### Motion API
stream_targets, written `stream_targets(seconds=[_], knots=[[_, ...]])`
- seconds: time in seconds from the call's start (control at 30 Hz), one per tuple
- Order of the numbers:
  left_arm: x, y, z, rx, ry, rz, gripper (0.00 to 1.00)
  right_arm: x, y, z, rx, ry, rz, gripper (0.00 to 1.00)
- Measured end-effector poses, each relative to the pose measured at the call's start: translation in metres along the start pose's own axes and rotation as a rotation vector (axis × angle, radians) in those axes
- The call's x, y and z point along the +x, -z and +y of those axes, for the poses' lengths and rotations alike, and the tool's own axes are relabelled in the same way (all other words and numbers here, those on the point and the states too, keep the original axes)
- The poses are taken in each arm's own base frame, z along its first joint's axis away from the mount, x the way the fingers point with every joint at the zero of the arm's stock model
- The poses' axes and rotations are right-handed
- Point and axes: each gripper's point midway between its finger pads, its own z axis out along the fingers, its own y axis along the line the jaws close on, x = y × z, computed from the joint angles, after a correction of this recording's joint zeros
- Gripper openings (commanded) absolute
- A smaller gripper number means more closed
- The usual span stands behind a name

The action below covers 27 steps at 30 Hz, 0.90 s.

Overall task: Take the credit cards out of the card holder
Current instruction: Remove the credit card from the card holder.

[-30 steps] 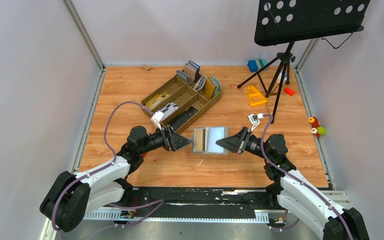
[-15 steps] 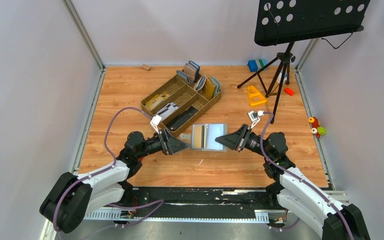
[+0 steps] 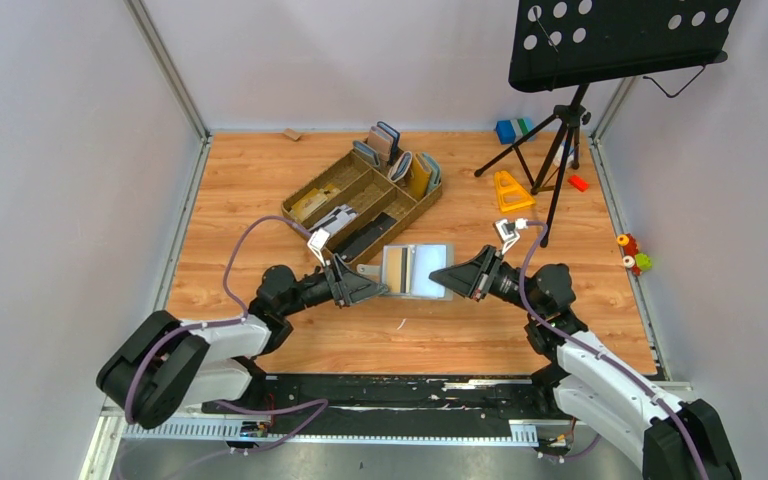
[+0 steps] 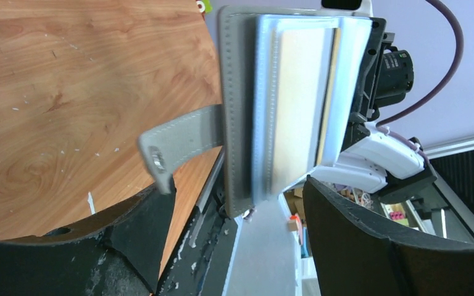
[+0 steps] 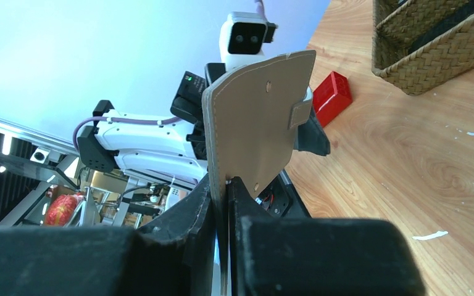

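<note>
top external view: the open card holder (image 3: 417, 270) hangs between my hands. my right hand (image 3: 440, 277) pinches its far edge; my left hand (image 3: 378, 288), fingers spread, is nearer the card slots, which lie straight ahead of it.

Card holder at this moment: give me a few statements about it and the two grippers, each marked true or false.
1. The right gripper is clamped on one edge of the card holder. True.
2. The card holder is folded shut. False: it is spread open, with its light inside faces showing in the top view.
3. The left gripper is open. True: its jaws stand wide apart at the holder's left edge and have not closed on it.
4. The card holder lies inside the tray. False: it is outside the tray, on its near side, in the right gripper's grip.
</note>
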Motion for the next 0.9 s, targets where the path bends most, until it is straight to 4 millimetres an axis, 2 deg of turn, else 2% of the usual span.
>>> stream_targets(seconds=[0.2,0.37,0.53,0.73,0.9], knots=[[0.000,-0.005,0.006,0.004,0.053,-0.003,0.81,-0.002,0.000,0.005,-0.019,-0.007,-0.007,0.00],[-0.005,-0.011,-0.003,0.063,0.086,-0.024,0.69,-0.001,-0.001,0.005,-0.023,-0.018,0.000,0.00],[-0.011,-0.014,-0.012,0.121,0.113,-0.042,0.47,-0.001,-0.003,0.002,-0.020,-0.034,0.002,0.00],[-0.014,-0.014,-0.018,0.148,0.116,-0.056,0.31,0.004,0.000,-0.007,0.001,-0.049,0.004,0.00],[-0.015,-0.014,-0.019,0.152,0.112,-0.059,0.08,0.006,0.000,-0.016,0.036,-0.055,0.010,0.01]])
